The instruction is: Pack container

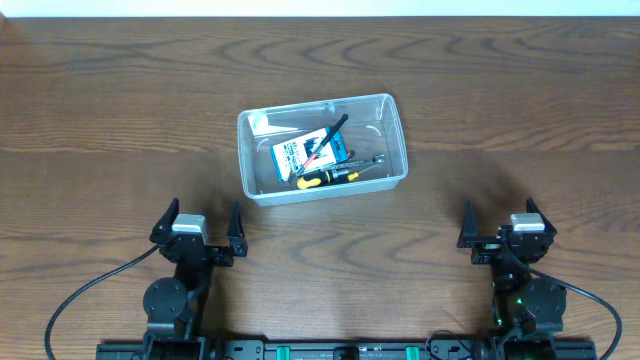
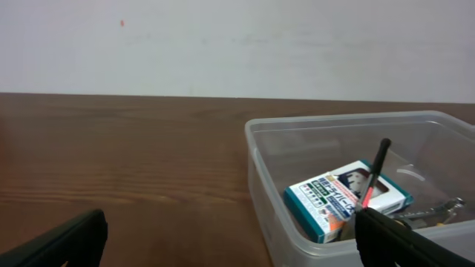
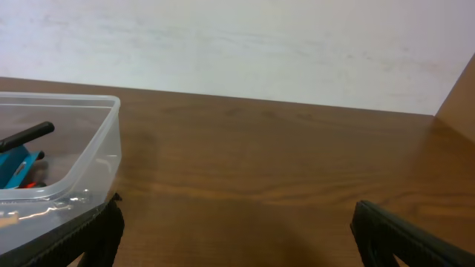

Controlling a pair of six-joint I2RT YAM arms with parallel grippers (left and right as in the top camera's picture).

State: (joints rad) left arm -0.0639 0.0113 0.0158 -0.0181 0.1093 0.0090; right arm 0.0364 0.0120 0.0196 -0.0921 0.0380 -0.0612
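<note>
**Overhead**
- Worktop (image 1: pixel 120 100): dark wood grain.
- Container (image 1: pixel 318 104): clear plastic bin, set mid-worktop, slightly askew, well apart from both arms.
- Contents: a blue-and-white box (image 1: pixel 298 154) lying flat, a black pen (image 1: pixel 328 135) leaning across the box, a yellow-handled screwdriver (image 1: pixel 322 178) beside the box, and a small metal tool (image 1: pixel 371 162) whose kind I cannot tell.
- Left pincer (image 1: pixel 204 215): at the near edge, fingers spread wide, holding nothing.
- Right pincer (image 1: pixel 499 208): at the near edge, fingers spread wide, holding nothing.

**Left wrist**
- Left pincer (image 2: pixel 230 248): open, with one black finger in each lower corner and worktop and part of the bin between them.
- Container (image 2: pixel 334 122): ahead and to the right. The box (image 2: pixel 341 196) is tilted inside it, with the pen (image 2: pixel 374 176) propped upright against the box.

**Right wrist**
- Right pincer (image 3: pixel 237 237): open, with a finger at each lower corner.
- Container (image 3: pixel 74 100): at the left edge, with only two corners in view. The pen's end (image 3: pixel 28 134) shows over the near rim.
</note>
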